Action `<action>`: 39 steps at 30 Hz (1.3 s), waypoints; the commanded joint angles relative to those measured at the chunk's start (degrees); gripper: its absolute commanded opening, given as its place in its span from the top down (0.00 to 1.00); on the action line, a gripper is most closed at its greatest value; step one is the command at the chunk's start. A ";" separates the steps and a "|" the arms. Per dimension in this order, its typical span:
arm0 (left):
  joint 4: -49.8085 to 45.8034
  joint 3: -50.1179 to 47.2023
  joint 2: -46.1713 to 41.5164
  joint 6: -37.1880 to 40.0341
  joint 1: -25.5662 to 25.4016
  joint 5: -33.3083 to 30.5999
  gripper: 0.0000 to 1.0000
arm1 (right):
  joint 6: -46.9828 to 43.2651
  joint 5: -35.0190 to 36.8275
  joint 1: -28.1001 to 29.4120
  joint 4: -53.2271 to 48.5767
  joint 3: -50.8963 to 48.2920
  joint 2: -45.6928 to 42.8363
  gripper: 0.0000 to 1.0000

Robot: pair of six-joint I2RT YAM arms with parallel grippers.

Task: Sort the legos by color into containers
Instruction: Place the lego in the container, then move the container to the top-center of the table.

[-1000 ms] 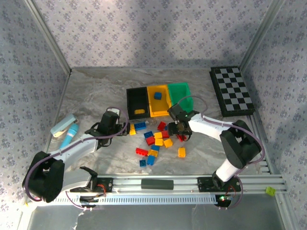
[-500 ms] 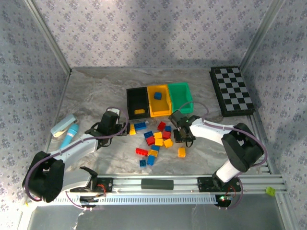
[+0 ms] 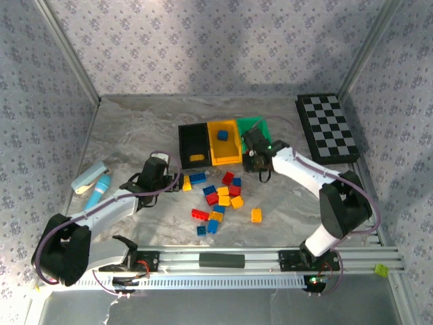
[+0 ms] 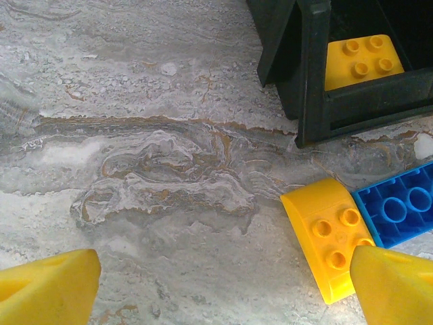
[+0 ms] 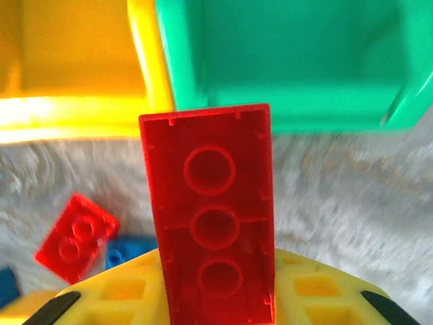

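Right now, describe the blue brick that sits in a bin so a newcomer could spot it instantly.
On the table, find the row of three bins. The middle one is the yellow bin, between the black bin and the green bin. The blue brick lies alone inside it; the other blue bricks lie loose on the table.

Long red brick (image 5: pixel 213 217) is pinched in the right jaws, hollow underside showing. Green bin (image 5: pixel 284 68) sits just ahead of them, yellow bin (image 5: pixel 145 54) ahead-left, and black bin (image 3: pixel 183 145) is further left with a yellow brick (image 4: pixel 362 61) inside. Other bricks (image 3: pixel 223 196) are scattered loose behind-left.
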 commanded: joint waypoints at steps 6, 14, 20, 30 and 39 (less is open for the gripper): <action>0.06 1.24 0.52 0.09 0.35 -0.72 0.05 | -5.77 -1.65 -7.52 0.25 15.22 13.48 0.53; 0.15 1.20 0.68 0.07 0.38 -0.24 0.05 | -6.39 -4.17 -8.65 0.76 18.57 20.20 0.33; 0.38 1.50 1.45 -0.16 0.41 0.57 0.05 | -4.12 -7.20 -8.35 4.29 13.58 19.36 0.35; 0.38 1.60 1.76 -0.20 0.36 0.63 0.05 | -0.66 -5.10 -4.39 5.09 5.13 13.42 0.35; 0.49 1.69 2.03 -0.20 0.35 1.07 0.05 | 4.77 -0.04 -1.05 2.05 3.51 9.58 0.34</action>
